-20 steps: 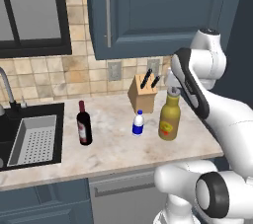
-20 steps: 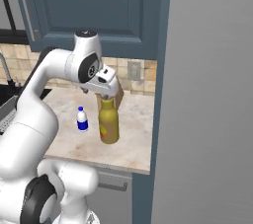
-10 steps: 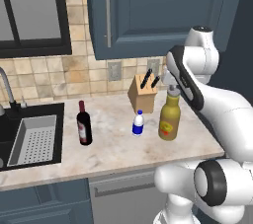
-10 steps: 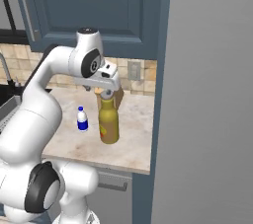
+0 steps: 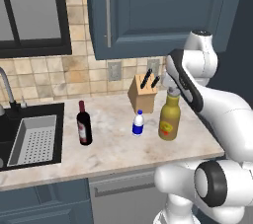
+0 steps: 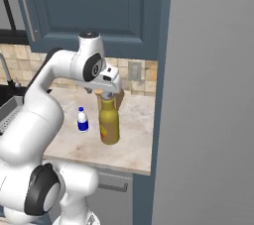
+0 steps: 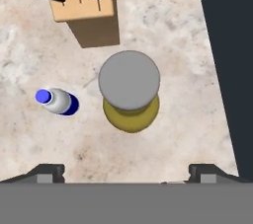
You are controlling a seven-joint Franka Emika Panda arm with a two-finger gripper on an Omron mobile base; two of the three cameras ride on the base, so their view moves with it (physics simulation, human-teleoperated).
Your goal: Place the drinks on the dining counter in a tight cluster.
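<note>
The tall mustard-yellow bottle (image 5: pixel 169 119) (image 6: pixel 109 122) with its grey cap (image 7: pixel 129 80) stands upright on the marble counter with the sink. My gripper (image 5: pixel 172 90) (image 6: pixel 106 91) (image 7: pixel 127 171) hangs just in front of its cap, open, with the fingertips (image 7: pixel 49 171) spread wider than the cap and not touching it. The small clear blue-labelled bottle (image 5: pixel 138 123) (image 6: pixel 82 119) (image 7: pixel 58 100) stands just left of the yellow one. The dark wine bottle (image 5: pixel 84 124) with the red top stands further left, near the sink. The dining counter is out of view.
A wooden knife block (image 5: pixel 143 93) (image 7: pixel 86 1) stands behind the bottles by the tiled backsplash. The black sink (image 5: pixel 29 136) with a perforated basket lies at the left. A tall dark panel (image 6: pixel 208 95) closes off the counter's right end, and blue wall cabinets (image 5: pixel 158 6) hang above.
The arm's upper joints have shifted slightly; the gripper stays just in front of the yellow bottle's cap. None of the bottles has moved.
</note>
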